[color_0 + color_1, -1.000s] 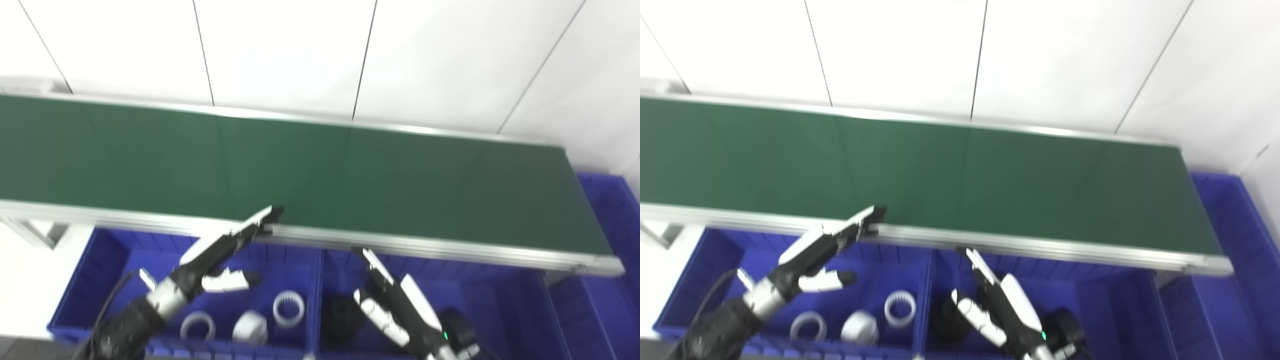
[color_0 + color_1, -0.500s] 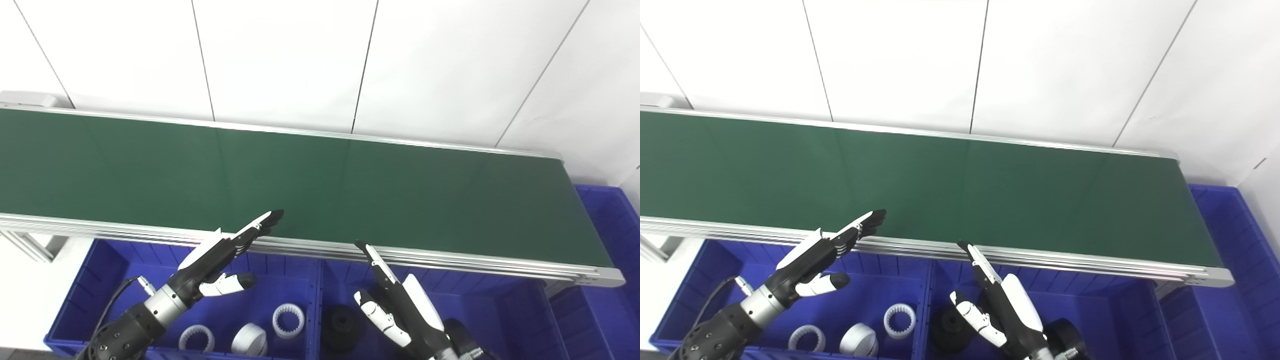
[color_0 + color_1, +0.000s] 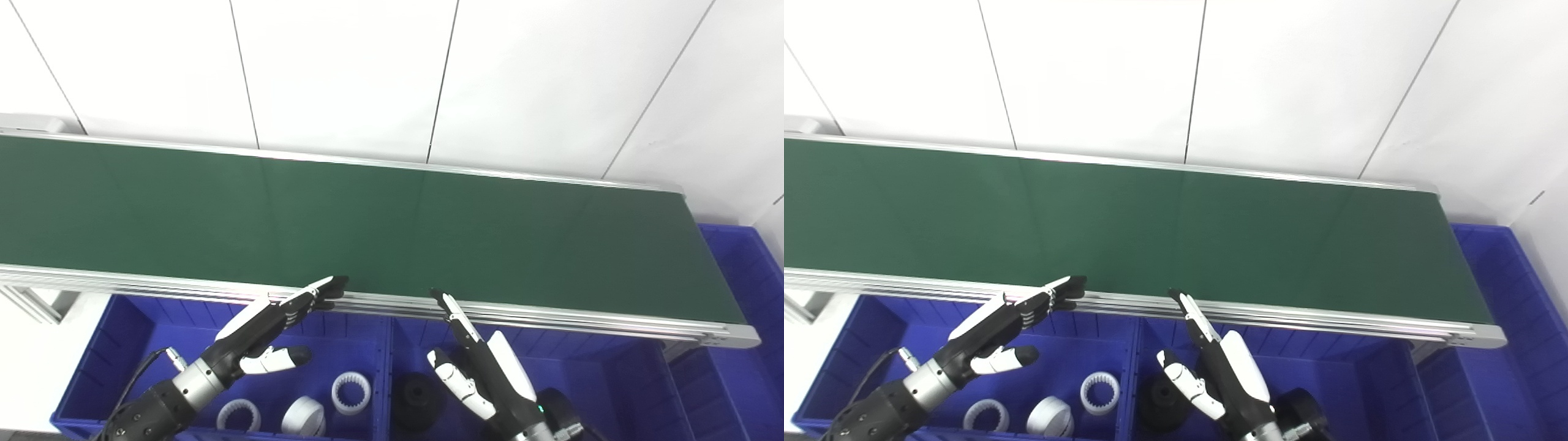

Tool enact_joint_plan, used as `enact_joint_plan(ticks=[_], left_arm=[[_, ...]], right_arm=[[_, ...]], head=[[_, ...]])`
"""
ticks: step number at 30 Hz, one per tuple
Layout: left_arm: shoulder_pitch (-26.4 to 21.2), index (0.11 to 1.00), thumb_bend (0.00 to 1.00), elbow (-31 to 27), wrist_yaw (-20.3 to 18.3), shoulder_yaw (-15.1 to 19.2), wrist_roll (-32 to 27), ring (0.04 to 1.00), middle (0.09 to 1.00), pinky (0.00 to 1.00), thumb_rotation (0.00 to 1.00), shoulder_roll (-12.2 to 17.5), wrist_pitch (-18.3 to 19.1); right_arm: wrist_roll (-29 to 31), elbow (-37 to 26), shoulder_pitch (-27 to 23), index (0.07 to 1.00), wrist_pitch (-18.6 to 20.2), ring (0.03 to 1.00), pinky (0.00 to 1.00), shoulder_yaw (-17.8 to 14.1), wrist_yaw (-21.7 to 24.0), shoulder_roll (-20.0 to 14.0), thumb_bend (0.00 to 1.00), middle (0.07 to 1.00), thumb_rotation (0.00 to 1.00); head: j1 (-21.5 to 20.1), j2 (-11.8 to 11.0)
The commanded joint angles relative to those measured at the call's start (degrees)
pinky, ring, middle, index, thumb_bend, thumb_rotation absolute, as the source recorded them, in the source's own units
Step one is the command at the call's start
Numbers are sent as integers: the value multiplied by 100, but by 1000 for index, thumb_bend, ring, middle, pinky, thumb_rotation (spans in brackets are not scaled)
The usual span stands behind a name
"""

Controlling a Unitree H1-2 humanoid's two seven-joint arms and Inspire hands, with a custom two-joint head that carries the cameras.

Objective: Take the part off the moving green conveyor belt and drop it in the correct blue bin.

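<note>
The green conveyor belt (image 3: 392, 226) runs across the view and carries no part. My left hand (image 3: 263, 331) is open and empty, its fingers stretched flat toward the belt's near rail, above the left blue bin (image 3: 122, 343). My right hand (image 3: 484, 373) is open and empty, fingers pointing up at the rail, above the middle blue bin (image 3: 612, 380). The left bin holds white ring parts (image 3: 351, 392) and a white cylinder (image 3: 303, 416). The middle bin holds black round parts (image 3: 415, 398).
The belt's aluminium rail (image 3: 551, 315) lies under both hands' fingertips. Another blue bin (image 3: 747, 269) stands at the belt's right end. A white panelled wall (image 3: 392, 73) rises behind the belt.
The camera has shifted and the picture has sharpened. Both hands stay open by the near rail, the left fingertips now slightly lower against it, the right slightly higher. No part has appeared on the belt.
</note>
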Motion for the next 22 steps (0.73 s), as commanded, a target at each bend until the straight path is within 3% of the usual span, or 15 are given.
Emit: enact_joint_plan(ticks=[1,3,7,13,21,22], left_arm=[[-132,967,508,16,-53,82,-49,962,981,940,858,19,-201],[-124,973,440,27,-51,81,27,970,987,945,872,-45,-201],[-132,974,414,15,-71,58,42,972,988,947,891,-158,-201],[-137,976,495,-1,-153,130,1,977,996,950,875,-226,-201],[-159,977,571,71,-162,243,48,972,993,938,892,-229,-201],[-170,977,571,92,-177,251,45,972,993,937,893,-224,-201]], right_arm=[[27,11,-127,990,-151,978,929,16,-76,76,435,1000,998],[59,149,-165,993,-231,991,943,-1,-101,61,454,1000,1000],[150,119,-133,996,-311,993,963,-80,-133,-9,467,1000,1000],[123,-357,72,985,-152,986,946,-169,-101,-84,399,1000,1000],[195,-675,167,980,-14,981,937,-237,12,-90,337,1000,974],[194,-686,167,980,-13,981,937,-244,14,-87,335,1000,972]], head=[[-8,0],[145,14],[442,61],[670,129],[680,174],[530,175]])
